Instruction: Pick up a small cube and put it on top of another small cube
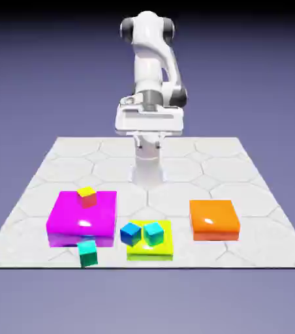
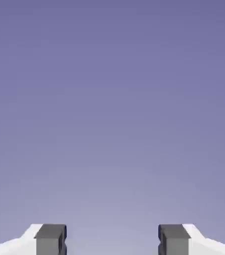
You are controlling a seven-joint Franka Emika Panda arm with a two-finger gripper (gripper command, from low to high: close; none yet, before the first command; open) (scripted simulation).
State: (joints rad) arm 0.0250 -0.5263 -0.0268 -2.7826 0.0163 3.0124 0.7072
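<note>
The pincer [image 2: 112, 241] has its two grey fingertips [image 2: 51, 239] spread wide apart with nothing between them, and the hand view shows only plain blue-violet backdrop beyond. On the counter [image 1: 241, 163], the small dark teal-green cube [image 1: 88, 253] sits at the near edge, just in front of the magenta block [image 1: 78, 218], which carries a small yellow cube [image 1: 87, 196]. Beside it on the exterior view's right, a blue cube [image 1: 130, 233] and a cyan-turquoise cube [image 1: 153, 233] rest on a yellow-green slab [image 1: 151, 251], with an orange block [image 1: 214, 219] farther right.
</note>
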